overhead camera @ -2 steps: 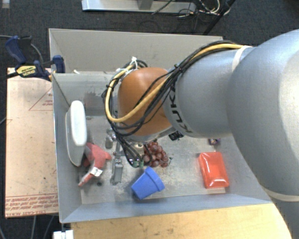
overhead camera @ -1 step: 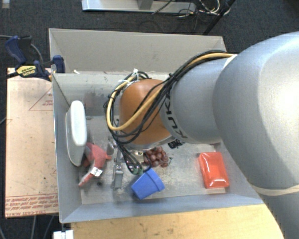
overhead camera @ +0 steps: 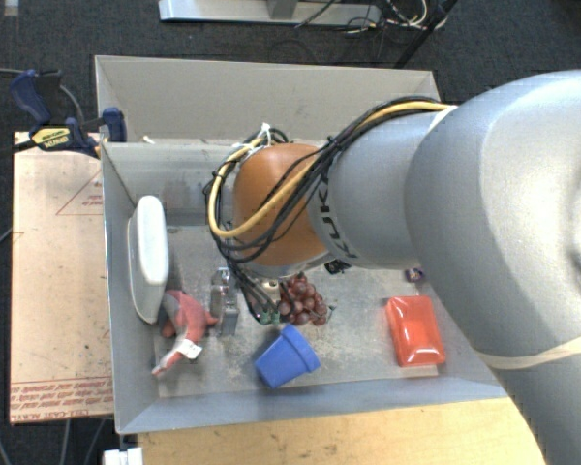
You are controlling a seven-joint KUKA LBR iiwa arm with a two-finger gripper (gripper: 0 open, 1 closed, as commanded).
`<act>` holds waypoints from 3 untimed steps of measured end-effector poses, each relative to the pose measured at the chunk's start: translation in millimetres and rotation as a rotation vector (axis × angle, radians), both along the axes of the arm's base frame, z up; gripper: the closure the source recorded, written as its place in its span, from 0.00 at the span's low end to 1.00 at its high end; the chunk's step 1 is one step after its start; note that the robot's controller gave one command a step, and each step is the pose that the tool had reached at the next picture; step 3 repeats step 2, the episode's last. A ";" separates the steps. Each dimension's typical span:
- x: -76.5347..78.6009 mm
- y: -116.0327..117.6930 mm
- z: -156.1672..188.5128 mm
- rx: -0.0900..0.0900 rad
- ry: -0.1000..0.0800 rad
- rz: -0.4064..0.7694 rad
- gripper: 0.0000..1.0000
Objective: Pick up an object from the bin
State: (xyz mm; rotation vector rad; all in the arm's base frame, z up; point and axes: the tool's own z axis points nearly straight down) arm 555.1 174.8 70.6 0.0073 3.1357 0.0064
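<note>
My gripper (overhead camera: 225, 306) hangs low near the bin's front left, under the orange wrist cover. Just to its left lies a pink and red soft toy (overhead camera: 185, 312), whose white and red end (overhead camera: 177, 355) points toward the front wall. Whether the gripper touches the toy is unclear. A bunch of dark red plastic grapes (overhead camera: 303, 300) lies right of the gripper, partly under the wrist. In front of it, a blue cup (overhead camera: 286, 357) lies on its side.
A long white rounded object (overhead camera: 148, 255) rests along the left wall. An orange-red block (overhead camera: 414, 330) lies at the front right, with a small purple item (overhead camera: 413, 275) behind it. The arm covers the bin's middle and right.
</note>
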 end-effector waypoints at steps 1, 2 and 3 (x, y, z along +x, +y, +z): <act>0.0 0.0 0.0 0.000 0.000 0.000 1.00; 8.9 21.2 192.7 0.002 -0.002 -0.104 1.00; 8.9 21.2 192.7 0.002 -0.002 -0.104 1.00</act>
